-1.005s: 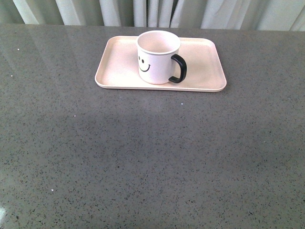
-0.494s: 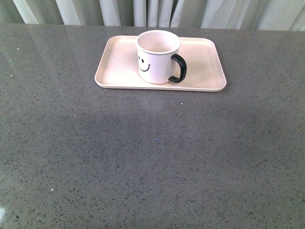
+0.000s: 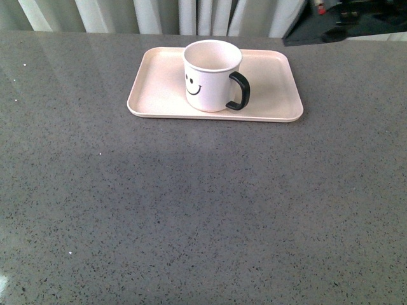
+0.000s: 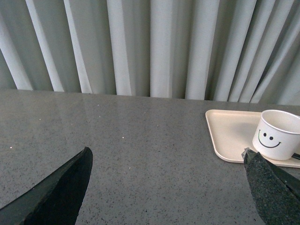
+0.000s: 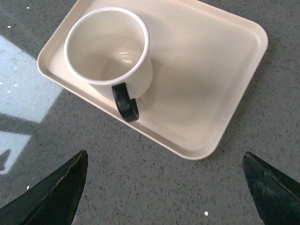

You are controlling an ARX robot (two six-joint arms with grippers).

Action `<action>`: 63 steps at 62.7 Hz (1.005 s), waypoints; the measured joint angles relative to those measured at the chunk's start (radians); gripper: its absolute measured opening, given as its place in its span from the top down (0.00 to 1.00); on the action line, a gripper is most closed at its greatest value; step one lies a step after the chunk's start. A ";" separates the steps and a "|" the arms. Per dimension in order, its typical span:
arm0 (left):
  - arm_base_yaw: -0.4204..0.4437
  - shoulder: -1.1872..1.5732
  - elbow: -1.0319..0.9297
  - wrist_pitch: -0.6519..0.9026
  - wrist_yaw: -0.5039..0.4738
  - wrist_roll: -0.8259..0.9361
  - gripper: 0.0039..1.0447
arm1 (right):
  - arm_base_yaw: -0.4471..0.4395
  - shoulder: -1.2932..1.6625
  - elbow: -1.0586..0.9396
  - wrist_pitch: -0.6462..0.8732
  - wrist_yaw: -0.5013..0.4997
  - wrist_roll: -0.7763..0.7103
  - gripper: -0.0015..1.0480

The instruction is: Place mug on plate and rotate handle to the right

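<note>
The mug point(image 3: 212, 76) stood upright on the plate point(image 3: 273, 95), somewhat left of the plate's middle in the front view and close to its near long rim. Its handle point(image 3: 240, 91) pointed to the right, turned slightly toward the camera, and the printed smiley face showed on the front-left of the mug's wall. The plate lay flat on the grey speckled table point(image 3: 203, 210), toward the far edge, with the pale curtain point(image 3: 159, 13) hanging behind it. A dark piece of equipment point(image 3: 346, 22) entered the front view at the upper right corner; it was a robot arm with its gripper. In the left wrist view the left gripper point(image 4: 166, 154) had its fingers point(image 4: 56, 192) spread wide with nothing between them but bare table point(image 4: 140, 131). It was well apart from the plate point(image 4: 229, 133) and the mug point(image 4: 277, 136), both of which showed off to one side beneath the curtain point(image 4: 154, 47). In the right wrist view the right gripper point(image 5: 165, 157) was likewise spread wide and held nothing, its fingers point(image 5: 56, 192) clear of all objects. That camera looked down on the plate point(image 5: 201, 79) from above. The mug point(image 5: 108, 51) stood toward one end of the plate, and its handle point(image 5: 125, 102) reached out over the plate floor toward the nearer long rim. Neither gripper touched the mug or the plate. Pale reflections lay on the table point(image 5: 164, 197) beside the plate.
</note>
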 joint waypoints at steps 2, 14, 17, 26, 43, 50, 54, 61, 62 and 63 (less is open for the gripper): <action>0.000 0.000 0.000 0.000 0.000 0.000 0.09 | 0.018 0.046 0.050 -0.012 0.018 0.007 0.09; 0.000 0.000 0.000 0.000 0.000 0.000 0.09 | 0.076 0.266 0.309 -0.116 0.084 0.072 0.09; 0.000 0.000 0.000 0.000 0.000 0.000 0.09 | 0.082 0.294 0.347 -0.132 0.095 0.082 0.09; 0.000 0.000 0.000 0.000 0.000 0.000 0.09 | 0.097 0.383 0.476 -0.195 0.122 0.114 0.09; 0.000 0.000 0.000 0.000 0.000 0.000 0.09 | 0.125 0.447 0.564 -0.238 0.146 0.134 0.09; 0.000 0.000 0.000 0.000 0.000 0.000 0.09 | 0.136 0.471 0.592 -0.250 0.155 0.137 0.09; 0.000 0.000 0.000 0.000 0.000 0.000 0.09 | 0.140 0.481 0.603 -0.257 0.160 0.140 0.09; 0.000 0.000 0.000 0.000 0.000 0.000 0.09 | 0.145 0.502 0.624 -0.268 0.168 0.148 0.09; 0.000 0.000 0.000 0.000 0.000 0.000 0.09 | 0.145 0.504 0.626 -0.269 0.168 0.149 0.09; 0.000 0.000 0.000 0.000 0.000 0.000 0.09 | 0.145 0.507 0.629 -0.271 0.168 0.150 0.09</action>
